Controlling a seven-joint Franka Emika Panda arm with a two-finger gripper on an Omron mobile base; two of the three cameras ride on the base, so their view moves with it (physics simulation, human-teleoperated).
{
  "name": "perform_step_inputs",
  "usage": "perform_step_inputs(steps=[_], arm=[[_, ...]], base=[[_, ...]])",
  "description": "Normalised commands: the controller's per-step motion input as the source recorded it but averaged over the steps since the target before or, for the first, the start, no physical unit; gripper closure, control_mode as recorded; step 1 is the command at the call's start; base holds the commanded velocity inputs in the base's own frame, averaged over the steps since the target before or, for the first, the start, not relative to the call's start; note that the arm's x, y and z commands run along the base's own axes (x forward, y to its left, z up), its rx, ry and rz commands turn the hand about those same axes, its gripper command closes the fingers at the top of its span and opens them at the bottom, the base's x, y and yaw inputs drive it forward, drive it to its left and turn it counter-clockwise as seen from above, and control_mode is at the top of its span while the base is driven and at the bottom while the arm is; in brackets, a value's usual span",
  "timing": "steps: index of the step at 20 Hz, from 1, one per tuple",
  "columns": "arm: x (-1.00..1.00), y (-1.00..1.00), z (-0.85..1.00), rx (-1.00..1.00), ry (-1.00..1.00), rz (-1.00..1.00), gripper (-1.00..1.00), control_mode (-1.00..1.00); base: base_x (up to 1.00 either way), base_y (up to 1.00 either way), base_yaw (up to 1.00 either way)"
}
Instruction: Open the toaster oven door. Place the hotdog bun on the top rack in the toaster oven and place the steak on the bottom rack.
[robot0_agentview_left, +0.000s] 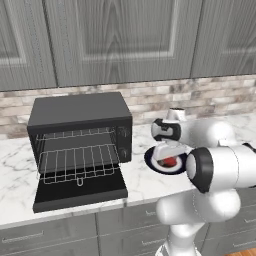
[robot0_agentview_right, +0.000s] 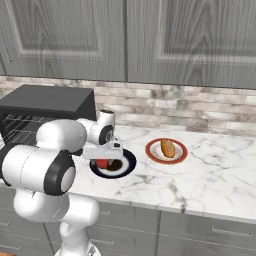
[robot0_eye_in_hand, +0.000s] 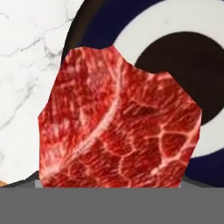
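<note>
Steak (robot0_eye_in_hand: 118, 118) is held right under the hand camera, just above the dark-rimmed plate (robot0_eye_in_hand: 175, 26). Gripper (robot0_agentview_right: 106, 161) is closed on it. Meat looks soft, floppy, likely slick, so keep it pinched. Toaster oven (robot0_agentview_left: 80, 140) door is already down, racks bare. Hotdog bun (robot0_agentview_right: 168, 148) on orange plate (robot0_agentview_right: 152, 154), well right.

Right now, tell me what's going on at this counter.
The toaster oven stands with its door dropped open and both racks bare. The arm holds the steak in its claw just over the dark blue plate, and the hand view sits close above the meat. The hotdog bun lies on its orange-rimmed plate further right, untouched.
</note>
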Motion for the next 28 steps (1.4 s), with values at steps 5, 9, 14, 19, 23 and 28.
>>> perform_step_inputs(steps=[5,9,14,19,23,28], arm=[[-0.31,0.43,0.21,0.00,0.00,0.00,1.00,-1.00],[-0.22,0.52,0.22,0.00,0.05,0.00,1.00,-1.00],[-0.06,0.66,0.18,-0.01,0.01,0.00,1.00,-1.00],[-0.01,0.70,0.17,0.00,0.00,0.00,1.00,-1.00],[0.00,0.67,0.13,0.00,0.00,0.00,1.00,-1.00],[0.01,0.68,0.12,0.00,0.00,0.00,1.00,-1.00]], base=[[0.00,0.00,0.00],[0.00,0.00,0.00],[0.00,0.00,0.00],[0.00,0.00,0.00],[0.00,0.00,0.00],[0.00,0.00,0.00]])
